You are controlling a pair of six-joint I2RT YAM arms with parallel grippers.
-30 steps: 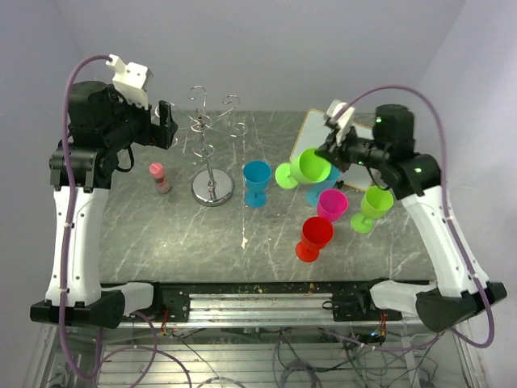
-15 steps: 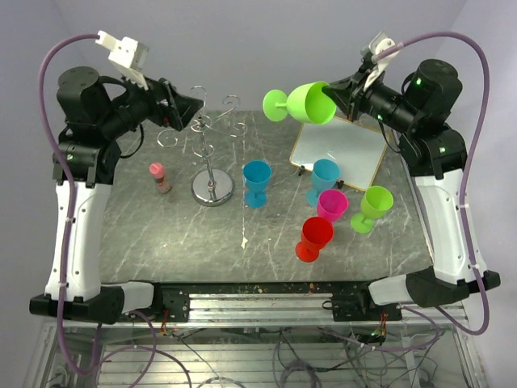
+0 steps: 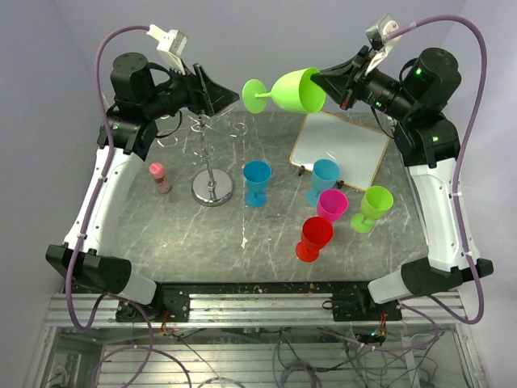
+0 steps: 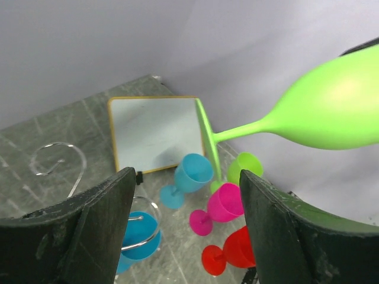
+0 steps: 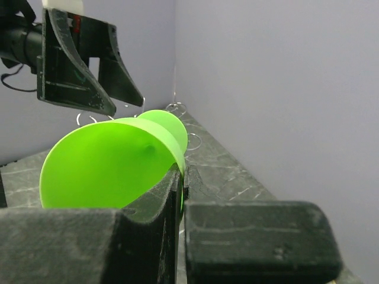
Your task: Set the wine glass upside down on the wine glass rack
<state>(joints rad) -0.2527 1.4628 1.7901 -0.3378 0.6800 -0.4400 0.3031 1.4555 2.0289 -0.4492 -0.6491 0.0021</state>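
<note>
— Right fingers (image 5: 249, 231): state?
— Clamped on the rim of the lime wine glass (image 3: 297, 90), which hangs on its side in the air, foot pointing toward the left arm.
— Left fingers (image 4: 77, 236)?
— Spread apart and empty, just short of the foot.
— And the rack (image 3: 212, 153)?
— Upright on the desk (image 3: 161, 234), lower than the glass and apart from it.
</note>
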